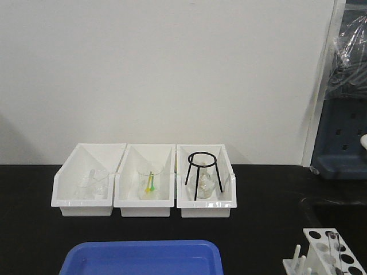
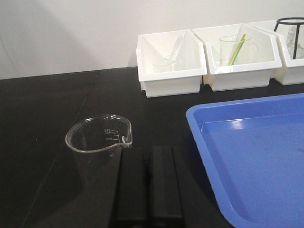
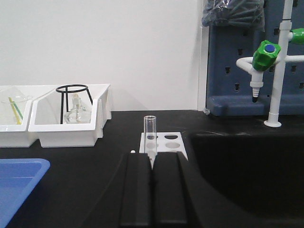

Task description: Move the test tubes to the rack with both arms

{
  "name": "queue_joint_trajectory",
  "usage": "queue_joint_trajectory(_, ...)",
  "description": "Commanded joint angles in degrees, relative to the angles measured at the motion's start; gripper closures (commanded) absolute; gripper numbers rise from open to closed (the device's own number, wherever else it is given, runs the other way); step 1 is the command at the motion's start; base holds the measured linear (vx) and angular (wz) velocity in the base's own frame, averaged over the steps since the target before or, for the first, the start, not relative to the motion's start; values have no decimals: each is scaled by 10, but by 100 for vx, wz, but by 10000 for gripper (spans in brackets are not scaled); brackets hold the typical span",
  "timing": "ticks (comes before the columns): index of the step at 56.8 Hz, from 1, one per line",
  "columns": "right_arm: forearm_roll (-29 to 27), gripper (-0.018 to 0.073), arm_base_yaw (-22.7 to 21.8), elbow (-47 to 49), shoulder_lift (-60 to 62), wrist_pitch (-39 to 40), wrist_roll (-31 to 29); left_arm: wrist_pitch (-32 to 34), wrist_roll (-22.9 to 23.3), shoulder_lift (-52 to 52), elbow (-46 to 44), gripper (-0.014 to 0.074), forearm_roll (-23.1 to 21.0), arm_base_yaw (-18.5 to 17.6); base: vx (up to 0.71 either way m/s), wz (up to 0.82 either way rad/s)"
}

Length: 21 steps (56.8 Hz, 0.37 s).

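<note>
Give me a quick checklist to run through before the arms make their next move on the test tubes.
1. Rack upright on the counter: ok.
2. Free holes in the rack: ok, several show open.
3. One test tube standing upright in the rack: ok.
4. Right gripper state: fingers together, holding nothing, just short of the rack: ok.
5. Left gripper state: fingers together and empty, with a glass beaker close on its left side: cannot tell if they touch.
6. Next tube to pick: cannot tell; the blue tray looks bare where visible.
</note>
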<state>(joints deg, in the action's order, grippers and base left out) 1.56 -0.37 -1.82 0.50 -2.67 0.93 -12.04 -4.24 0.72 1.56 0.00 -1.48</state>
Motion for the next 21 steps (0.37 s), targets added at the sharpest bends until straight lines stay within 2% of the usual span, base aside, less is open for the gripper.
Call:
queue_joint_trajectory(1, 2, 571, -2, -7, 6, 44, -1, 47, 3, 7, -15, 601, 0, -1, 0, 0)
queue_joint_trajectory(21, 2, 571, -2, -7, 6, 44, -1, 47, 3, 7, -15, 601, 0, -1, 0, 0)
